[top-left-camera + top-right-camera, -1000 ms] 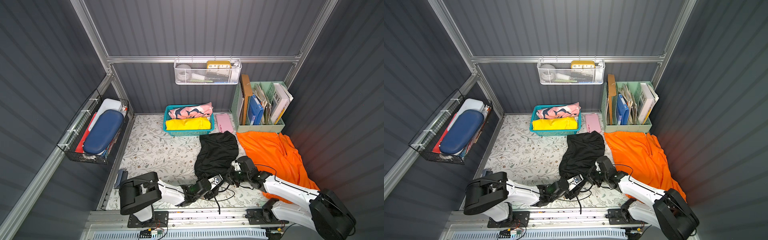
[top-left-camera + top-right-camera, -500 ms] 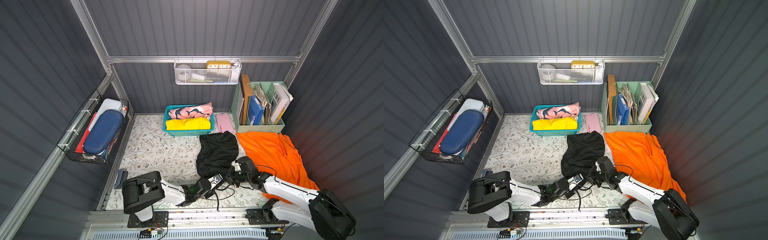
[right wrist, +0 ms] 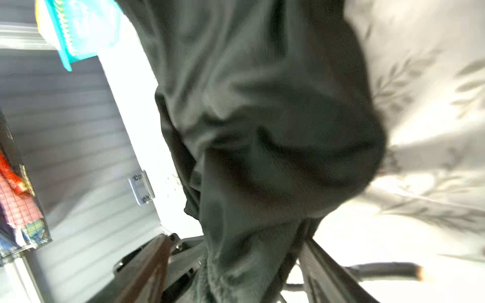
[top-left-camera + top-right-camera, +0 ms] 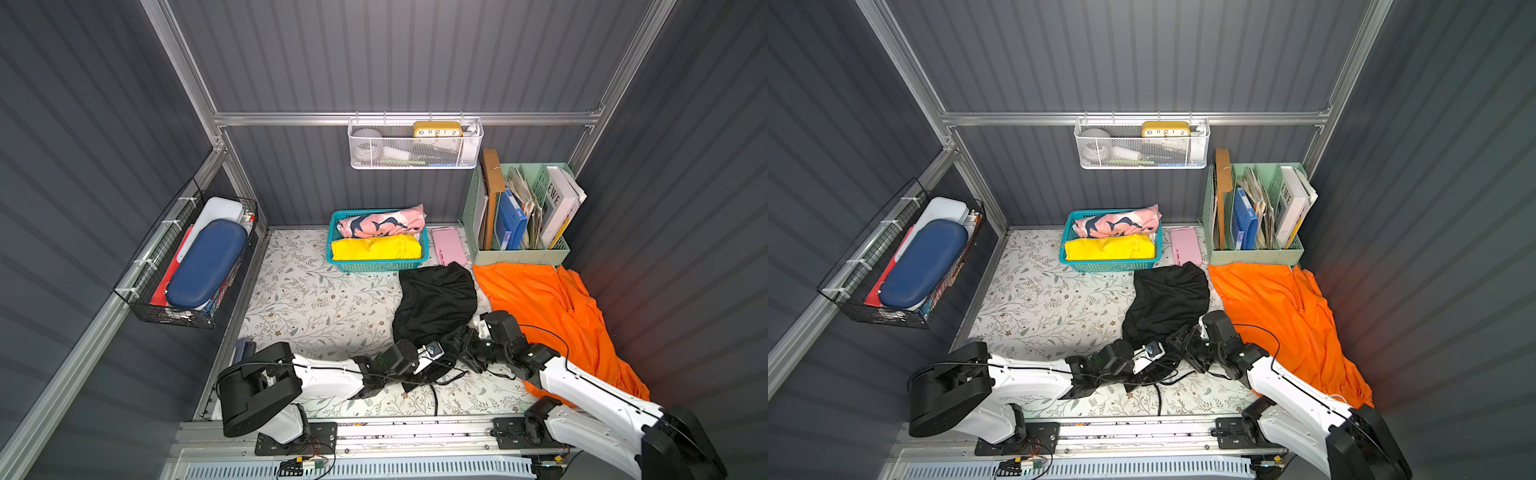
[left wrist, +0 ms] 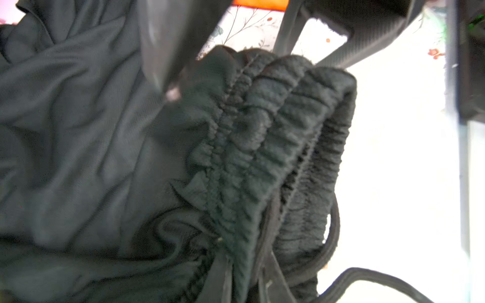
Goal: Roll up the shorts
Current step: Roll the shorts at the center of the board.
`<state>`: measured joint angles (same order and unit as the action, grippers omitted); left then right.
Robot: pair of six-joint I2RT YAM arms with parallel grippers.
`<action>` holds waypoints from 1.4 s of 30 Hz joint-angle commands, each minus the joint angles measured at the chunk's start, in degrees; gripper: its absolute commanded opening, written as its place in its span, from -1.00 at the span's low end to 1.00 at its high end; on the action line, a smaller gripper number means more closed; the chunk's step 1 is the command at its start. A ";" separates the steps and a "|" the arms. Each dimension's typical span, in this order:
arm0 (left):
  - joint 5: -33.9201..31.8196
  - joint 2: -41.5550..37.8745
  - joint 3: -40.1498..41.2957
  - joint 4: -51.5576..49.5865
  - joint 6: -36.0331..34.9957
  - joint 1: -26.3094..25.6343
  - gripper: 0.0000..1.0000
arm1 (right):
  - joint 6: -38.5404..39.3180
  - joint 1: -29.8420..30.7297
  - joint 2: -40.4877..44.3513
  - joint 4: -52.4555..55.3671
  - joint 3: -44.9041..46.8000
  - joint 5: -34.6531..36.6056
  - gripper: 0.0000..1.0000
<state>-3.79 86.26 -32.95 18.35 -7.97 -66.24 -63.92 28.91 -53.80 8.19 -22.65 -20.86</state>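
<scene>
There are 2 shorts, 2 arms, 1 teal basket (image 4: pixel 376 266) holding 2 folded cloths, 1 pink case (image 4: pixel 448 245), 1 green file organiser (image 4: pixel 519 257), 1 white mesh basket (image 4: pixel 415 158) and 1 black wire basket (image 4: pixel 174 316).

The black shorts (image 4: pixel 436 299) lie crumpled on the floral mat (image 4: pixel 316 299), right of centre in the lower half of both top views. Their fabric is thin, matte and creased. The gathered elastic waistband (image 5: pixel 262 147) is bunched into ridges at the near edge. The orange shorts (image 4: pixel 540 307) are spread loosely at lower right, just beside the black pair and reaching up to the organiser.

Both arms meet at the black pair's near edge. The left gripper (image 5: pixel 244 272) has its jaws pinched together on the waistband. The right gripper (image 3: pixel 237 246) has its jaws wide apart, with loose black fabric lying between them.

Compared with 1 second ago, the left jaws have come together and the right jaws have parted. The 2 garments, the basket and the case lie where they did.
</scene>
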 commanded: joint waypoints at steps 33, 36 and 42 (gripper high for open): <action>47.37 25.64 -47.78 -56.81 -28.26 23.55 -1.00 | 49.00 -1.47 22.50 19.24 -9.63 12.49 0.62; 50.04 28.66 -51.41 -59.08 -29.86 25.06 -1.00 | 57.45 -1.48 22.95 20.52 -10.47 10.08 0.65; 50.59 38.51 -62.60 -69.06 -34.65 27.19 -1.00 | 68.29 -1.39 18.82 21.84 -11.51 9.06 0.65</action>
<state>44.16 121.34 -91.92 -43.11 -38.04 -39.90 -4.23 27.27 -33.61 29.47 -32.88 -10.52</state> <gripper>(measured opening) 0.148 0.826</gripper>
